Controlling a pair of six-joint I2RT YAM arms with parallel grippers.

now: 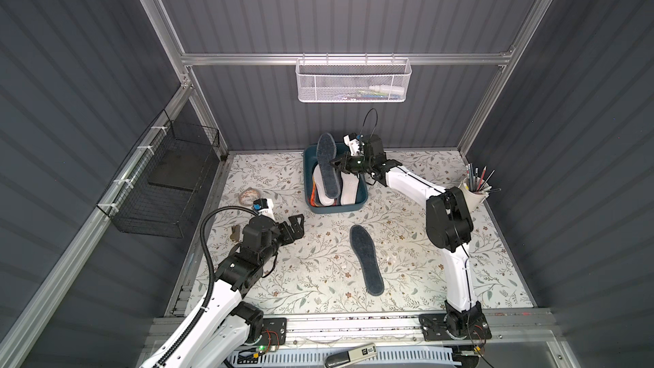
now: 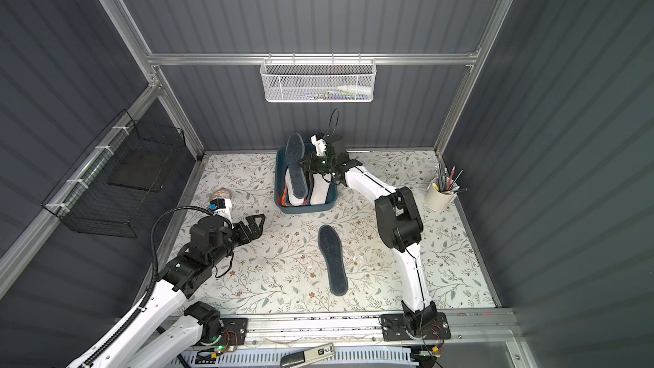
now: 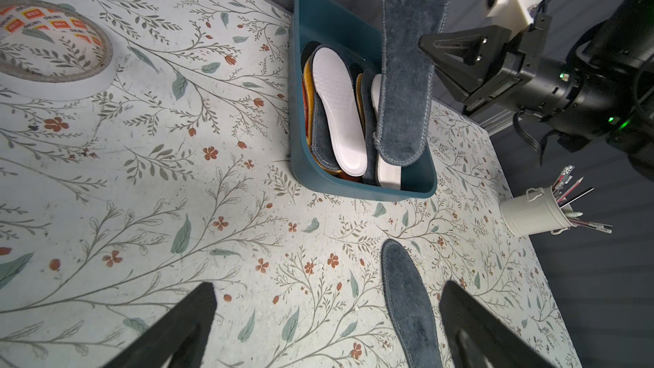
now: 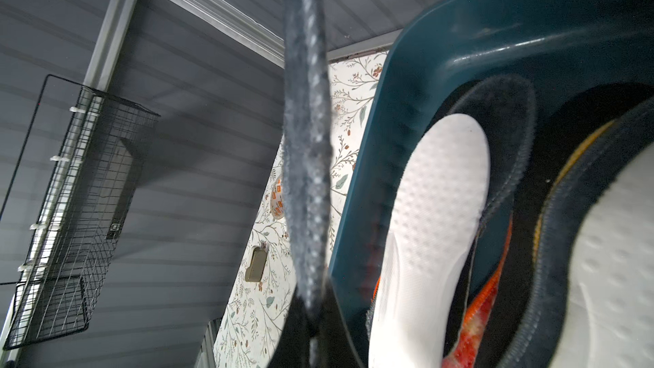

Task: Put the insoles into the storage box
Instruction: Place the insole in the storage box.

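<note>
Right now the right gripper [image 1: 332, 163] is pressed together on the edge of a fuzzy grey-blue insole [image 1: 325, 155], pinching it from the side. The insole stands steeply tilted over the storage box [image 1: 336, 209]. Its lower end dips inside the box's walls and its upper end rises past the far rim. Both top views show this, with the same grip [image 2: 300, 163] on the same insole [image 2: 295, 157] above the box [image 2: 304, 209].

A second grey-blue insole [image 1: 366, 260] lies flat on the flowered table [image 1: 265, 277], well apart from the box and nearer the front edge. The left gripper [image 1: 299, 225] hovers with its jaws spread wide and nothing between them, off to the side of that insole.

The left wrist view adds what the top views blur. The box [image 3: 354, 189] is packed with insoles on edge and overlapping, including a white textured one [image 3: 339, 111] and yellow-orange edges beside it. The held insole [image 3: 407, 65] hangs over them; whether its lower end touches the pile I cannot tell. A tape roll [image 3: 53, 47] and a pencil cup [image 3: 531, 214] also show on the table here.

The right wrist view sees the held insole edge-on [image 4: 306, 136], a thin dark strip running down to the closed fingers [image 4: 300, 334]. It also shows a red-orange mottled insole [image 4: 485, 302] tucked in the box [image 4: 460, 30].
</note>
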